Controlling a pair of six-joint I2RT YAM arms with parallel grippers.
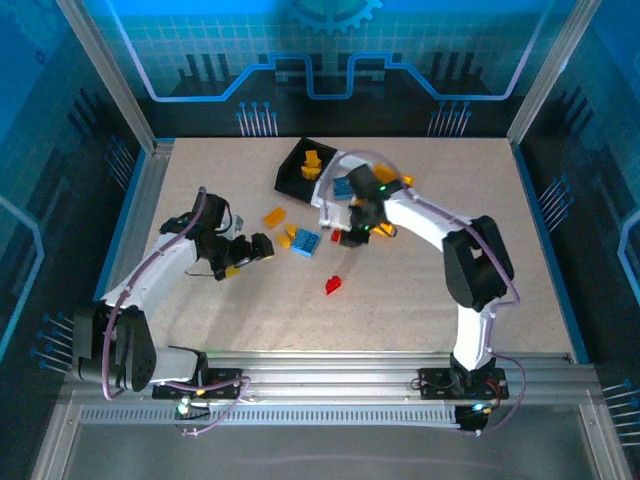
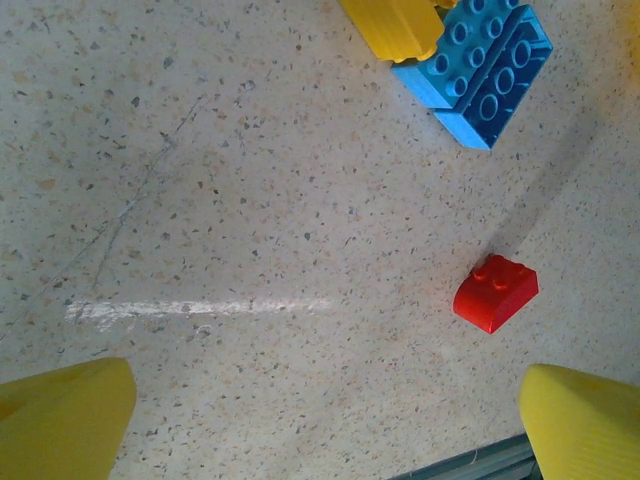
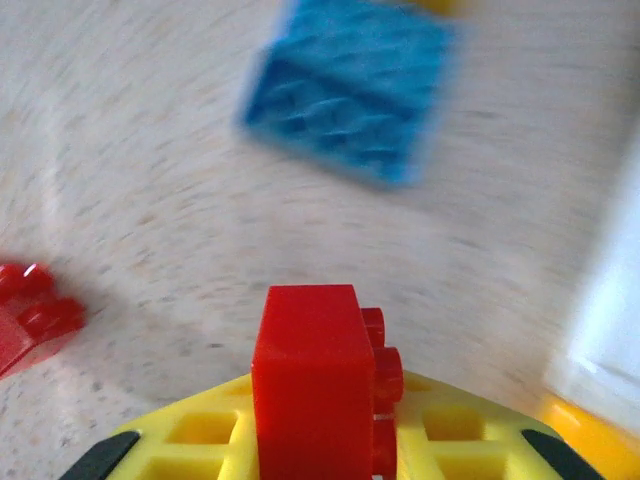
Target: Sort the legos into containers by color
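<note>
Bottom centre, right gripper [image 3: 320,445] pinches a red brick [image 3: 305,370], likely light, stiff and slick, by its flat sides; left gripper [image 2: 320,425] gapes wide.

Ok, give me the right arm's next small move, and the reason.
Probably carry the brick on towards its container: the right gripper is shut on a small red studded plastic brick, already lifted off the speckled table, with a blue studded brick lying just ahead.
</note>
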